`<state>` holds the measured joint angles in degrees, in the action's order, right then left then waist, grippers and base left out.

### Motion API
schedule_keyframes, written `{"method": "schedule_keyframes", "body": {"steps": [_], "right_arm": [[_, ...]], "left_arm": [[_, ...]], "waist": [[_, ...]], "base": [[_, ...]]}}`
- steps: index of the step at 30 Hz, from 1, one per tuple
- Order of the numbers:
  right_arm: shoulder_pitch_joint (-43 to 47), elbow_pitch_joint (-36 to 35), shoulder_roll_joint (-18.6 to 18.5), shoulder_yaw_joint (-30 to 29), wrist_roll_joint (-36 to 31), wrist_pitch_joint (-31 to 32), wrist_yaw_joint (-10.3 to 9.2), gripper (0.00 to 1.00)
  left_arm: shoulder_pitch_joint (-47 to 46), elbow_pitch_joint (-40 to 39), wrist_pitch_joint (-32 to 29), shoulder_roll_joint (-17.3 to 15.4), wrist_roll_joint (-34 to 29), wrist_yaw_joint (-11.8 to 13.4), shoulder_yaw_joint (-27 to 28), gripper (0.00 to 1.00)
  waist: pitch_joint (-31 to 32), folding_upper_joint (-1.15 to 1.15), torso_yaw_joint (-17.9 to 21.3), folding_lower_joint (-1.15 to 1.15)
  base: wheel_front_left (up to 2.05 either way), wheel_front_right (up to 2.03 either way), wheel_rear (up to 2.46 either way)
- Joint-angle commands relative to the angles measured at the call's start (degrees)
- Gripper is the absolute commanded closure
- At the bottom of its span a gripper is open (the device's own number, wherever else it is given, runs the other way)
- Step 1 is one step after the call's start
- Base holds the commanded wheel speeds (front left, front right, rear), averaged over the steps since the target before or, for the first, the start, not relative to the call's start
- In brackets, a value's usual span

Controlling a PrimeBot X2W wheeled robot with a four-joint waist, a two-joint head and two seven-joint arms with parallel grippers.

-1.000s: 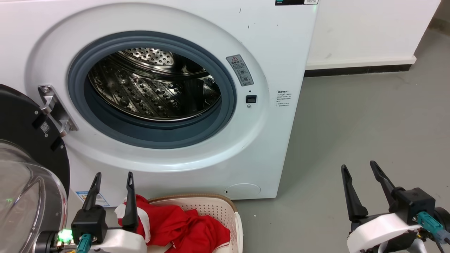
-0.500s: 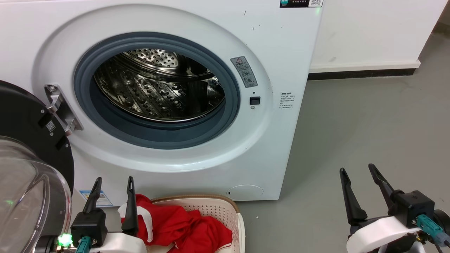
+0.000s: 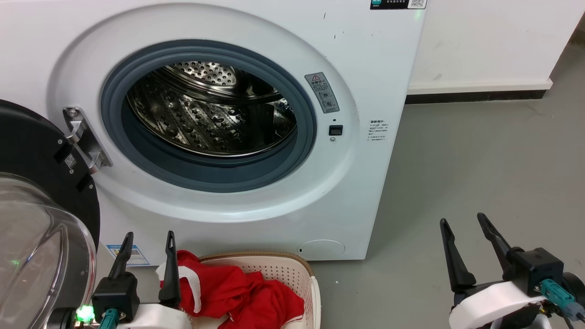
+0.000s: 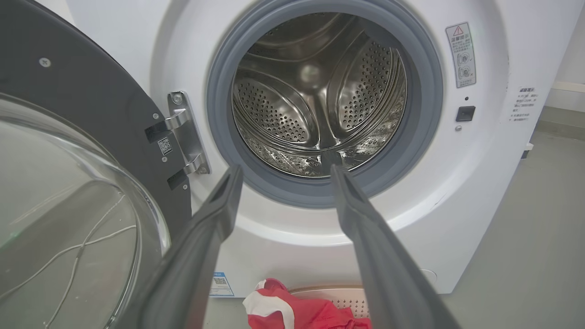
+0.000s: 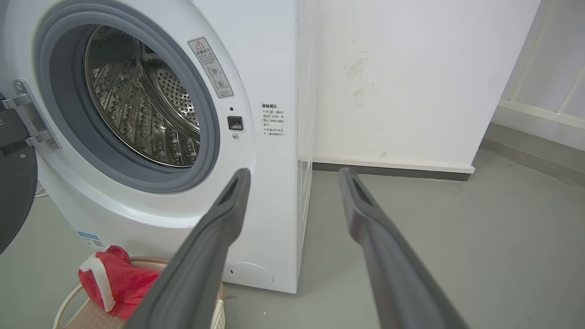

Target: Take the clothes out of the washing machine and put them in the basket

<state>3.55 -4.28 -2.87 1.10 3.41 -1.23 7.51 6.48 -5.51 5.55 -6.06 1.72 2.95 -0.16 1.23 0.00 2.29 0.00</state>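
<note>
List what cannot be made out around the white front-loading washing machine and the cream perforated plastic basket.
1. Floor of the cream perforated plastic basket: head view, bright red fabric clothes cover it, bottom edge cuts it.
2. Front bottom of the perforated steel drum: head view, grey rubber ring hides it.
3. Grey warning sticker print: all views, too small.

Head cam looks fwd and down on the washing machine [image 3: 365, 68] front and grey floor [image 3: 480, 160], fairly near. Left wrist cam sits low, facing straight into the drum [image 4: 283, 105], closer. Right wrist cam views it obliquely from the right, w/ the wall [image 5: 411, 82] beyond. All three share the drum opening and basket [image 3: 283, 274].
</note>
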Motion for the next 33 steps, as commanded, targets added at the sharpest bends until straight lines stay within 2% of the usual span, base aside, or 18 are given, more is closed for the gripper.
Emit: {"method": "schedule_keyframes", "body": {"steps": [1, 5, 6, 9, 23, 33], "right_arm": [[-0.07, -0.06, -0.01, 0.10, -0.01, -0.19, -0.04, 0.00], [-0.13, 0.19, -0.01, 0.10, 0.16, -0.31, -0.04, 0.00], [-0.16, 0.25, -0.01, 0.12, 0.19, -0.31, -0.04, 1.00], [0.58, 1.65, 0.02, 0.14, 0.14, -0.16, 0.00, 1.00], [-1.33, 4.46, -0.96, 0.00, 17.81, 0.24, 0.00, 1.00], [-2.51, 6.22, -1.39, -0.26, 27.50, 0.61, -0.01, 1.00]], "left_arm": [[-0.36, 0.23, 0.29, -0.32, 0.11, 0.12, -0.04, 0.00], [-0.62, 0.57, 0.22, -0.55, 0.45, 0.17, -0.01, 0.00], [-0.63, 0.65, 0.11, -0.57, 0.54, 0.07, -0.06, 1.00], [0.52, 1.97, 0.10, -0.11, 0.57, 0.08, -0.13, 1.00], [-1.78, 4.79, -1.39, -0.18, 18.14, -1.70, 0.23, 1.00], [-3.38, 7.00, -2.34, -0.16, 27.85, -2.95, 0.51, 1.00]], "waist": [[-0.02, 0.00, 0.03, 0.00], [0.04, 0.00, 0.07, 0.00], [0.04, 0.00, 0.08, 0.00], [0.03, 0.00, 0.06, 0.00], [-0.13, 0.00, -0.20, 0.00], [-0.23, 0.00, -0.37, 0.00]], "base": [[0.00, 0.00, 0.00], [0.00, 0.00, 0.00], [0.00, 0.00, 0.00], [0.00, 0.00, 0.00], [0.00, 0.00, 0.00], [0.00, 0.00, 0.00]]}}
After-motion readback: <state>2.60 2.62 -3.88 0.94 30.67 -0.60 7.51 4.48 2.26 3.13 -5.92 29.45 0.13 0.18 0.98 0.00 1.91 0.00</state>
